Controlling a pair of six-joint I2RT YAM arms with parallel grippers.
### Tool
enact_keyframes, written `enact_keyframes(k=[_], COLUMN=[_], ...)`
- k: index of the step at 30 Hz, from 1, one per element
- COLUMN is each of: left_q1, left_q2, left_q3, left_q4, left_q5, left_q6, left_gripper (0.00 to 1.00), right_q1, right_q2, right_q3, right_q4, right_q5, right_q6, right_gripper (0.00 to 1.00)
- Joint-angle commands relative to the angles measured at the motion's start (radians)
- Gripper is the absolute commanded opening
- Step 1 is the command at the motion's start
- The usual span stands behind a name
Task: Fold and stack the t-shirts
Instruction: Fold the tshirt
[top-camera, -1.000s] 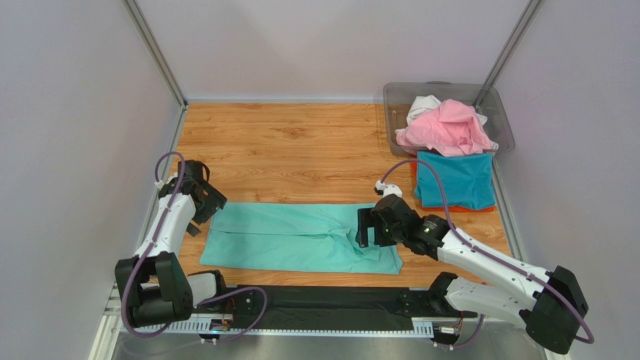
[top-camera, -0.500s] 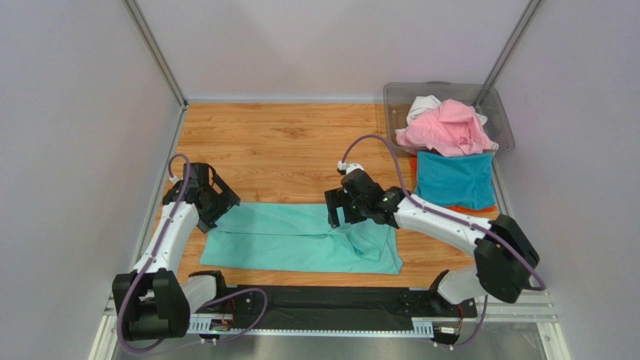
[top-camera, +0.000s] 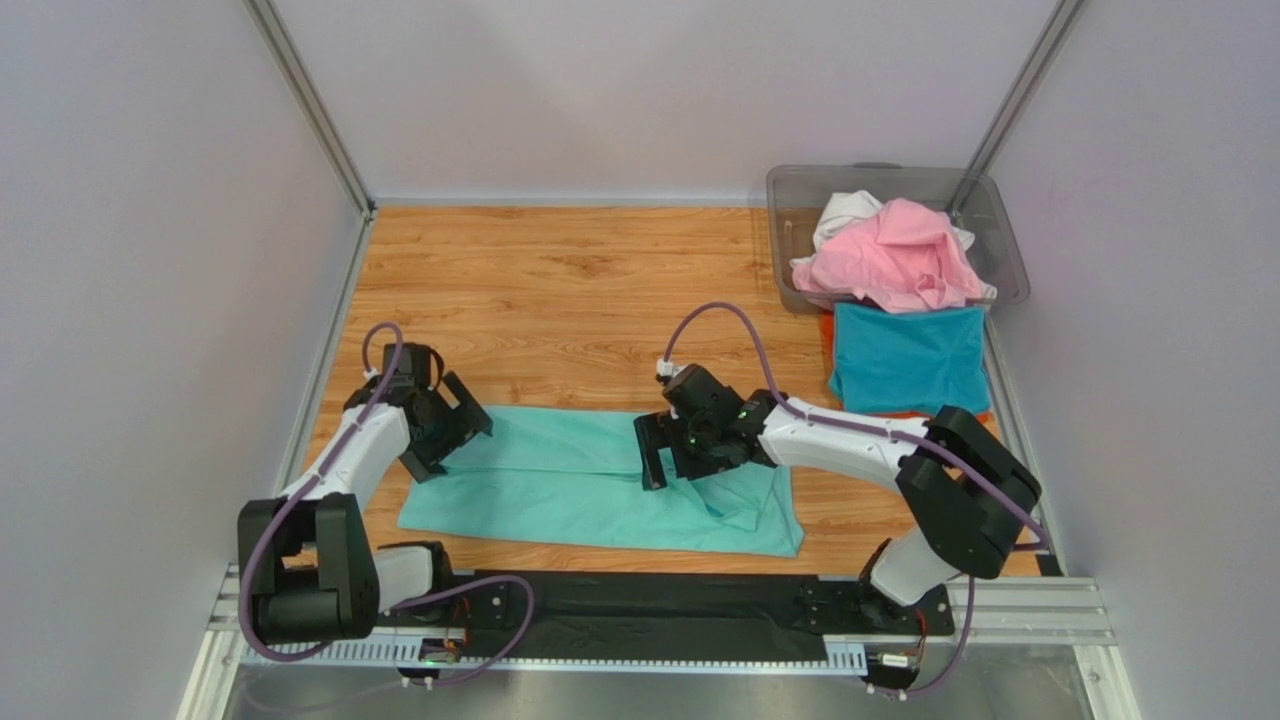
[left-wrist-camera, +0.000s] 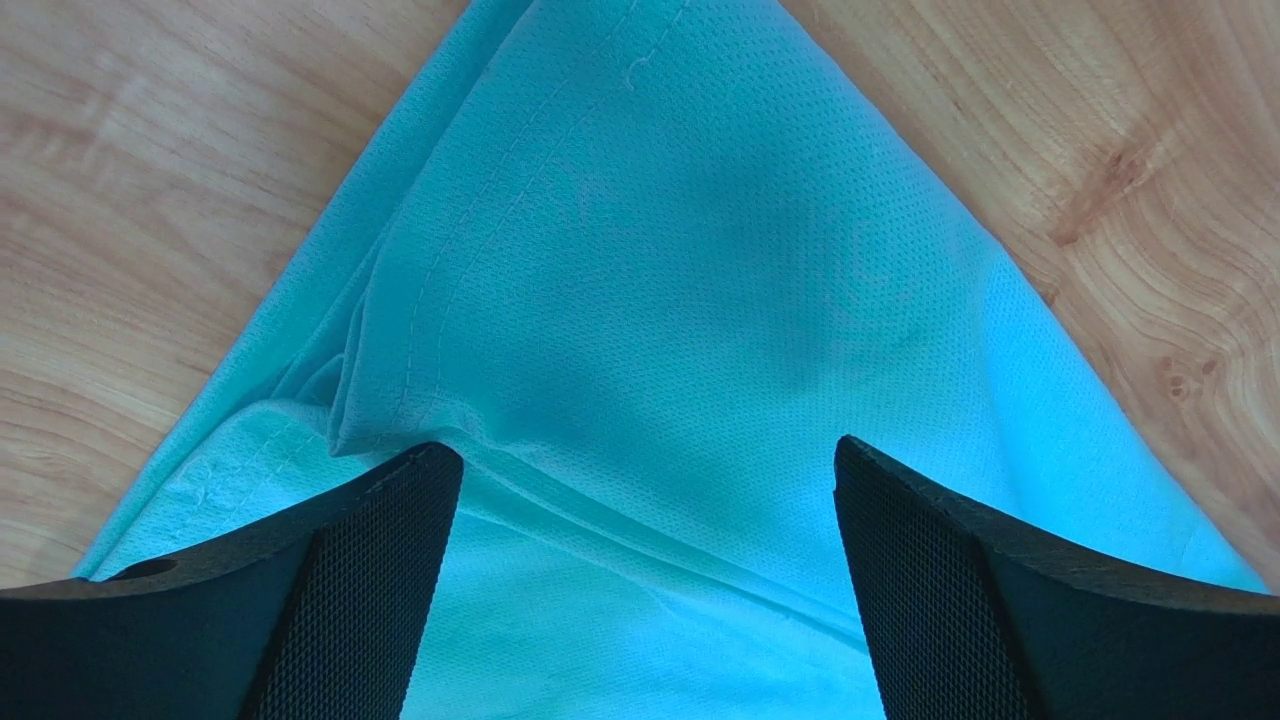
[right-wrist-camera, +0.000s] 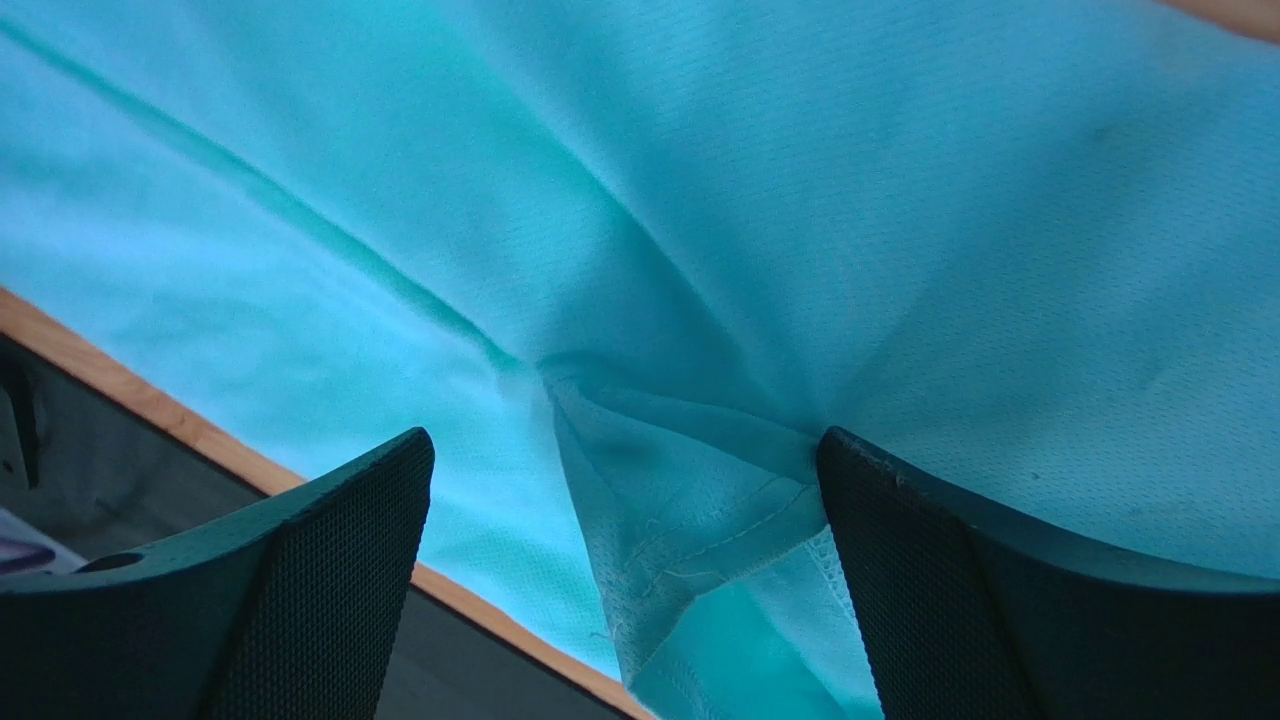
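Note:
The mint green t-shirt (top-camera: 579, 480) lies flat as a long strip along the table's near edge. My left gripper (top-camera: 445, 426) is open just above the shirt's left end. In the left wrist view (left-wrist-camera: 639, 450) a corner of the shirt (left-wrist-camera: 676, 270) lies between the jaws, with folded layers showing. My right gripper (top-camera: 663, 450) is open over the shirt's right half. In the right wrist view (right-wrist-camera: 624, 438) a bunched seam of the shirt (right-wrist-camera: 691, 510) lies between the jaws. Neither gripper holds cloth.
A folded teal blue shirt (top-camera: 911, 360) lies on an orange one (top-camera: 887, 411) at the right. Behind them a clear grey bin (top-camera: 793, 203) holds pink (top-camera: 887, 255) and white (top-camera: 849, 210) shirts. A black strip (top-camera: 646, 608) runs along the table's front edge.
My right gripper has moved left along the mint green shirt towards its middle. My left gripper has moved right and nearer, onto the shirt's left end. The shirt's right end now looks more rumpled.

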Motion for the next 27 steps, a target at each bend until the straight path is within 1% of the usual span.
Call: enact_keyframes(k=[1,5,6,9,12,16,21,23,27], left_q1=[-0.004,-0.004,-0.004,-0.004,-0.003,-0.004,-0.004,-0.002,-0.002], left_q2=[0.0,0.004,0.004,0.009,0.01,0.0,-0.051,-0.081,-0.121], left_q3=[0.011,-0.002,-0.002,-0.009,-0.014,-0.015,-0.008,-0.003,0.0], left_q4=[0.043,0.05,0.051,0.053,0.05,0.04,0.016,0.004,-0.007], left_q5=[-0.017,-0.017,-0.042,-0.048,-0.059,-0.054,-0.045,-0.04,-0.042], left_q6=[0.031,0.03,0.03,0.033,0.038,0.038,0.03,0.028,0.025], left_gripper=[1.0,1.0,1.0,1.0,1.0,1.0,1.0,1.0,1.0], right_q1=[0.089,0.221,0.238,0.293,0.335,0.346,0.343,0.34,0.332], right_q2=[-0.084,-0.15,-0.161,-0.192,-0.209,-0.25,-0.304,-0.299,-0.221], right_q3=[-0.013,-0.01,-0.01,0.006,0.015,0.006,0.016,0.032,0.071], right_q4=[0.005,-0.041,-0.052,-0.115,-0.15,-0.151,-0.162,-0.153,-0.129], right_q5=[-0.025,0.037,0.038,0.083,0.086,0.086,0.207,0.213,0.198], right_q6=[0.081,0.151,0.162,0.191,0.194,0.197,0.178,0.147,0.104], right_gripper=[1.0,1.0,1.0,1.0,1.0,1.0,1.0,1.0,1.0])
